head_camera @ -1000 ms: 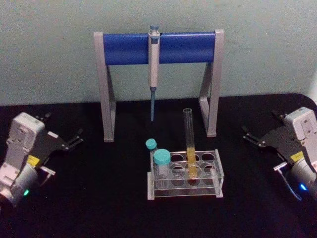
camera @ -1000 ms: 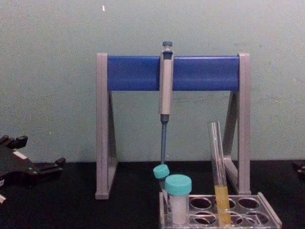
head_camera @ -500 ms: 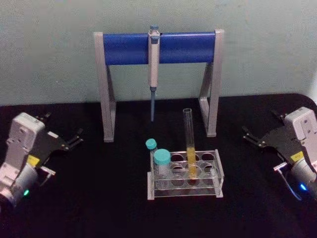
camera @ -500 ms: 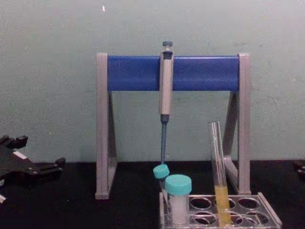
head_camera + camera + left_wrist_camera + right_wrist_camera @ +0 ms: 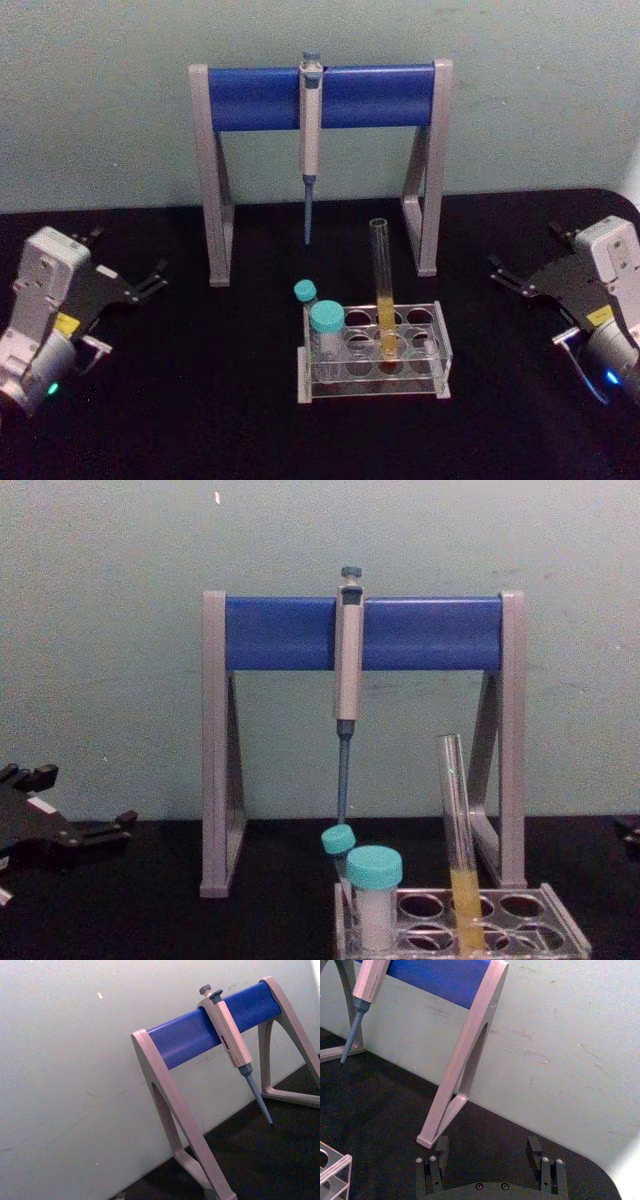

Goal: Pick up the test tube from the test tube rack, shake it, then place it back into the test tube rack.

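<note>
Black worktop [image 5: 200,425]. Nearest, centre: rack [image 5: 372,386]; test tube [image 5: 381,270] upright in a middle hole, yellow liquid in its lower part; two teal-capped vials [image 5: 327,322] at the rack's left end. Left gripper [image 5: 130,250] and right gripper [image 5: 523,246] at either edge, well apart from the rack, fingers [image 5: 536,1146] spread wide, holding nothing. Behind: stand [image 5: 215,200] with blue crossbar, pipette [image 5: 311,130] hanging from it. Pale green wall [image 5: 100,100].
</note>
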### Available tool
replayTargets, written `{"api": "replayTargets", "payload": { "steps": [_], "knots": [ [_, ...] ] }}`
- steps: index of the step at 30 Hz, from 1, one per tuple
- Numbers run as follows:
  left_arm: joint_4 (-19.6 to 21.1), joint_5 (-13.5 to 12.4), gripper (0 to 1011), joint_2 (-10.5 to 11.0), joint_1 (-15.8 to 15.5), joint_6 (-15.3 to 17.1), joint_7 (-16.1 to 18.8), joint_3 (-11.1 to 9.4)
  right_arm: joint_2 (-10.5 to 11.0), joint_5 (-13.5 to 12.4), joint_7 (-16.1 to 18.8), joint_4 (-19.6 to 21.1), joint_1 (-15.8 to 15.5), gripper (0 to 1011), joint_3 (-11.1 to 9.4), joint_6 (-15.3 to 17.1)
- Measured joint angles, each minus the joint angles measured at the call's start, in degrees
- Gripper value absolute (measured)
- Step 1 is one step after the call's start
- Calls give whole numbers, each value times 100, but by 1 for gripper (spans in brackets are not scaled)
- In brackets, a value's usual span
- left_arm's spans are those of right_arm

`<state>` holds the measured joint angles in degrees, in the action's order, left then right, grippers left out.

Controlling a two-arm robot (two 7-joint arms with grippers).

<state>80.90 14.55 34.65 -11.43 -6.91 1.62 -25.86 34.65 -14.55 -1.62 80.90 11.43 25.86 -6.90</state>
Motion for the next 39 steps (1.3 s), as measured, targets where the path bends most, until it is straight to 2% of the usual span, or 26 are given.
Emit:
{"api": "replayTargets", "payload": {
  "steps": [20, 27, 35, 39],
  "knots": [
    [0, 0, 1010, 0, 0, 0, 0, 0, 0, 0, 0, 0, 0, 1000, 0, 0],
    [0, 0, 1010, 0, 0, 0, 0, 0, -22, 2, 116, 111, -82, 1000, -111, 66],
    [0, 0, 1009, 0, 0, 0, 0, 0, -32, -220, 444, 395, -244, 1000, -236, 204],
    [0, 0, 1010, 0, 0, 0, 0, 0, -57, -465, 758, 570, -322, 1000, -305, 283]
  ]
}}
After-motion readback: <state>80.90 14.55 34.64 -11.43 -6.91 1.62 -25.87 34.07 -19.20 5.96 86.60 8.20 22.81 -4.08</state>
